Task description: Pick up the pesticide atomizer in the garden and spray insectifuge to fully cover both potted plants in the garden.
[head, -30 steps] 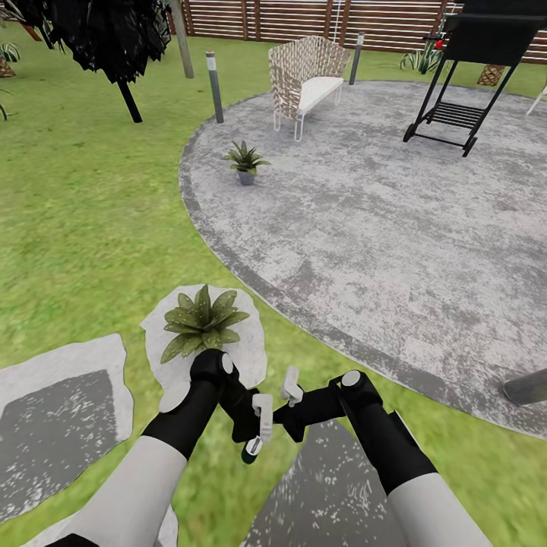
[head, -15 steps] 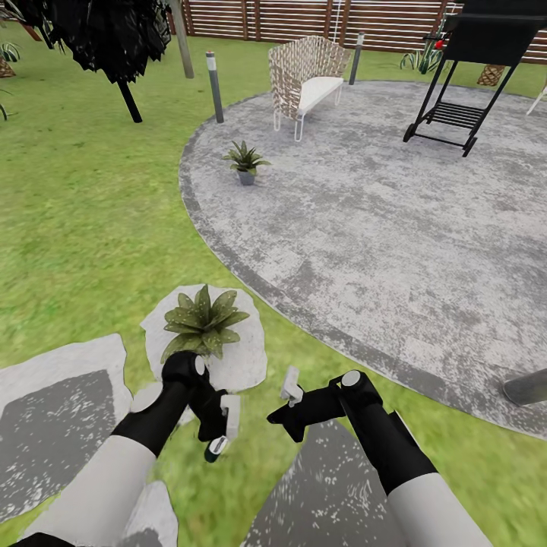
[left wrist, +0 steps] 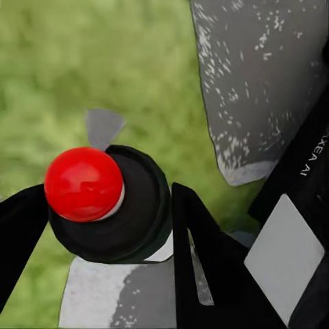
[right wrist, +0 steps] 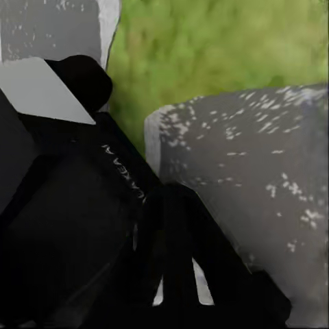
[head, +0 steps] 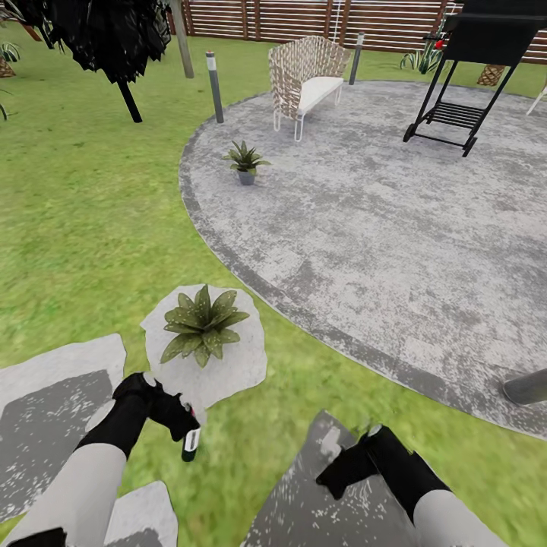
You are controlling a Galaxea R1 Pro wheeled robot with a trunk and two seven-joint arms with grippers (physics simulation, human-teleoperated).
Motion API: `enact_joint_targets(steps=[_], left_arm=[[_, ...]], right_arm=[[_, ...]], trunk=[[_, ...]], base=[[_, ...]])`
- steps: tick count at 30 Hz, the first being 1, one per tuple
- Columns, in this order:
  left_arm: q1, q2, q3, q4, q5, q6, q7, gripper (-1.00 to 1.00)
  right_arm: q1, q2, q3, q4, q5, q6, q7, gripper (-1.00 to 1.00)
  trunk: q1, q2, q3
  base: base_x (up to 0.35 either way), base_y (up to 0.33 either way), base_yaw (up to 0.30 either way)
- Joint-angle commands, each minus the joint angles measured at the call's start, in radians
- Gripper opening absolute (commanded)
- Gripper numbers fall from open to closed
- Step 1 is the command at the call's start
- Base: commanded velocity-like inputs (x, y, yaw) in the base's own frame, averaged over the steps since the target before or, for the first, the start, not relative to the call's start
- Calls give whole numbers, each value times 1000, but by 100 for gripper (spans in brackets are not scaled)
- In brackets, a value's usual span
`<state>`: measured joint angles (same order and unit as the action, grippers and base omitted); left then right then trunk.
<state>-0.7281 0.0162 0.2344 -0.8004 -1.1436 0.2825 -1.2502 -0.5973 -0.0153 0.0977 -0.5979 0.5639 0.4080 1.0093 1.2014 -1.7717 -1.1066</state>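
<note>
Black left tool pinches the round, red-spotted pesticide atomizer — right tool's state unclear.

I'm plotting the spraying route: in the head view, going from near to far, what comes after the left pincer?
Left pincer holding the pesticide atomizer → potted plant on the stepping stone → potted plant on the patio → wicker bench → wooden fence.
</note>
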Motion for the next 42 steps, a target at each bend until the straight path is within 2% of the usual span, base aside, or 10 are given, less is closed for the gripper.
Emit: enact_joint_targets(steps=[1, 5, 7, 13, 14, 18, 21, 26, 32, 42], left_arm=[[1, -1, 21, 3, -2, 10, -5, -100], [9, 4, 188, 10, -3, 5, 53, -100], [10, 27, 345, 33, -5, -21, 94, -100], [62, 48, 652, 80, -5, -200, 260, -100], [70, 48, 692, 86, -5, -220, 315, -100], [98, 48, 865, 141, -1, -297, 464, -100], [104, 48, 999, 165, -2, -352, 527, -100], [160, 48, 1090, 170, -1, -384, 570, -100], [210, 45, 1185, 204, -2, -451, 740, -100], [217, 45, 1195, 285, -5, -465, 761, -100]], right_arm=[[0, -41, -23, 65, -3, -44, -25, -100], [7, -170, -156, 254, -4, -230, -60, -100], [9, -212, -242, 303, -4, -256, -131, -100], [10, -231, -511, 321, -15, -332, -400, -100], [10, -232, -548, 322, -16, -337, -419, 100], [10, -233, -618, 321, -20, -342, -438, 100], [11, -234, -746, 321, -25, -359, -519, 100], [11, -232, -791, 323, -22, -382, -705, 100], [11, -223, -794, 326, -22, -382, -720, 100], [11, -221, -794, 326, -21, -382, -724, 100]], trunk=[[0, 0, -1], [0, 0, -1], [0, 0, -1], [0, 0, -1], [0, 0, -1], [0, 0, -1], [0, 0, -1], [0, 0, -1], [0, 0, -1], [0, 0, -1]], base=[[0, 0, 0], [0, 0, 0], [0, 0, 0], [0, 0, 0], [0, 0, 0], [0, 0, 0], [0, 0, 0], [0, 0, 0], [0, 0, 0], [0, 0, 0]])
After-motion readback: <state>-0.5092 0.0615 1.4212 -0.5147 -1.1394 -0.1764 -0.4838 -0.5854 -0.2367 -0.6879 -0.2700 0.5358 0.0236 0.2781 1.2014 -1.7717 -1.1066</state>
